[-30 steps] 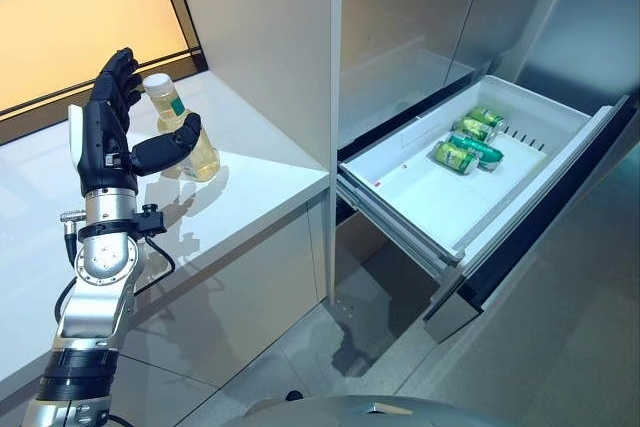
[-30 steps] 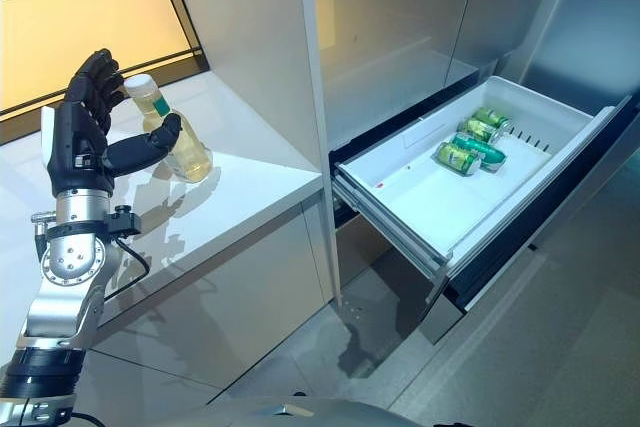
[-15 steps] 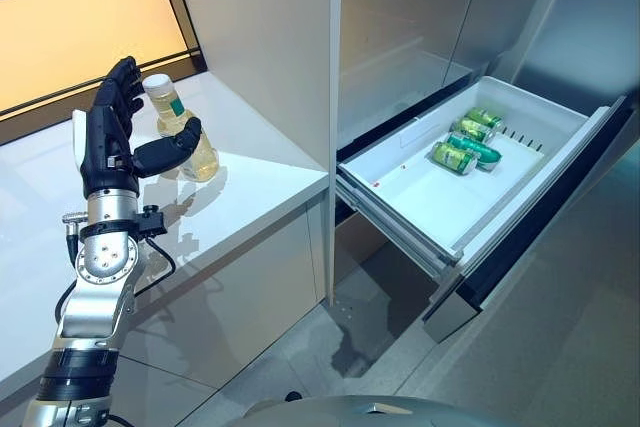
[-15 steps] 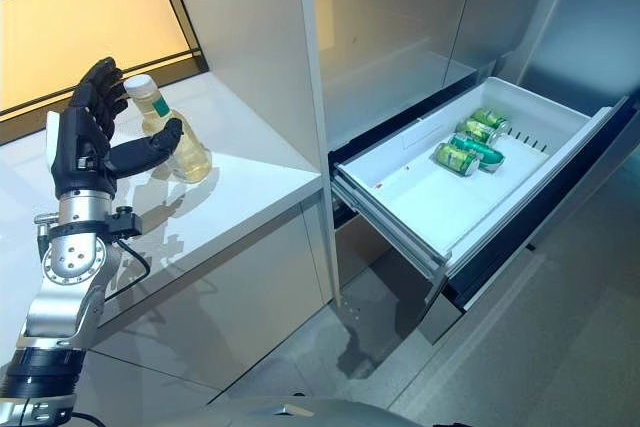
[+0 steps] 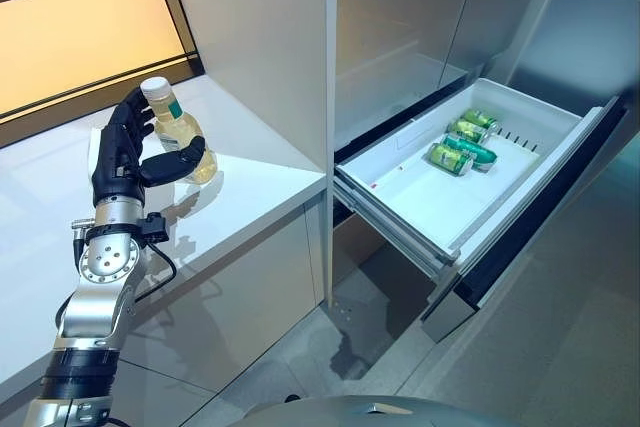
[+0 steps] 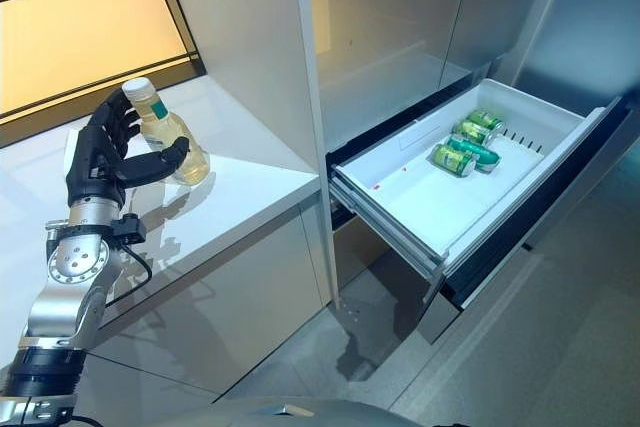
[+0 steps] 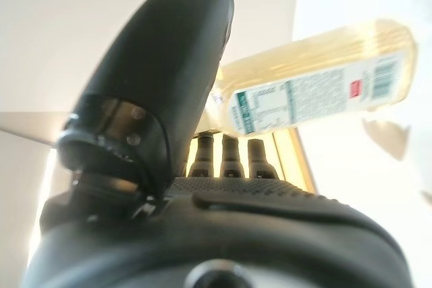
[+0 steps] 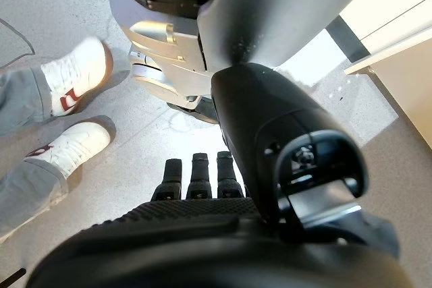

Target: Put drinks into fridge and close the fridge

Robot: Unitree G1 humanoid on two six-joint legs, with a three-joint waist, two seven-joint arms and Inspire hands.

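A clear bottle of yellow drink (image 5: 176,128) with a pale cap stands on the white counter (image 5: 255,182) by the tall cabinet wall. My left hand (image 5: 120,159) is open around it, with the fingers behind its neck and the thumb across the front of its lower body. In the left wrist view the bottle (image 7: 317,89) lies just past the straight fingers (image 7: 229,156) and the raised thumb. The fridge drawer (image 5: 400,217) is pulled out at the right, with green cans (image 5: 460,143) lying at its far end. My right hand (image 8: 202,234) hangs open over the floor.
The cabinet's side wall (image 5: 260,37) stands between the counter and the fridge. The open drawer front (image 5: 520,237) juts out over the grey floor. A person's white shoes (image 8: 67,119) stand on the floor near my right hand.
My left hand has moved down beside the bottle. Its fingers now reach behind the neck and its thumb lies against the body. The bottle and drawer have not moved.
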